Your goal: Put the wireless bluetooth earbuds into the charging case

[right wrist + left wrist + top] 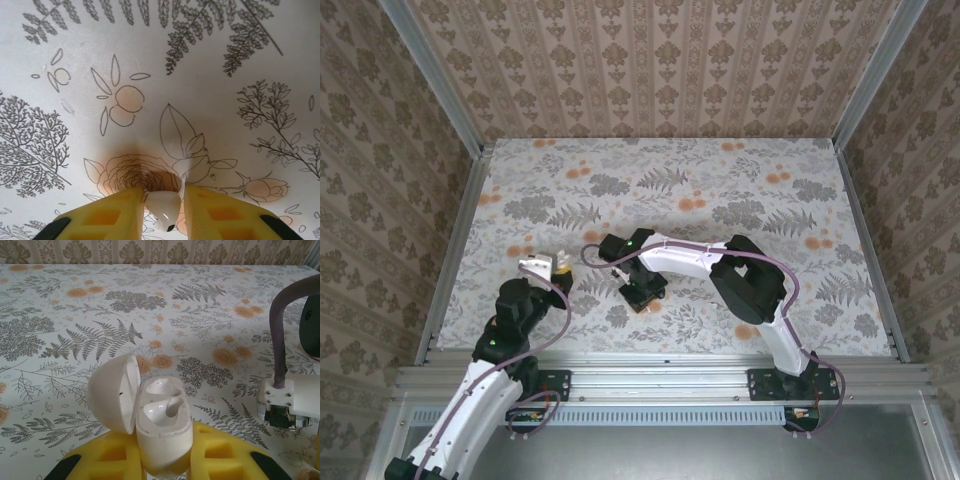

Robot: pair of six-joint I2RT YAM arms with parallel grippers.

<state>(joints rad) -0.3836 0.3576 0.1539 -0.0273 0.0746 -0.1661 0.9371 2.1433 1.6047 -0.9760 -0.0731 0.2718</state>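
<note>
Nearest the table's front edge, the right pincer (163, 216) is part open around a single earbud (162, 204). It is a tiny white glossy piece with a dark tip, lying between the yellow fingers (112, 215) just above a printed rose. It looks very light, hard and slick, so it could squirt out or twist under an uneven squeeze. A hold across its rounded body, with the tip left free to enter a well, seems the safest. A little further out and to the left, the left pincer (166, 462) grasps the charging case (167, 432) by its lower body. The case is a small cream shell, rigid and light, standing nearly upright. Its hinged lid (112, 395) is swung open to the left and appears free to flop shut if jolted. Two moulded wells (165, 410) face upward and both look empty, their glossy floors bare. The two pincers are apart, with the fern-and-flower table (520, 200) stretching beyond them.
</note>
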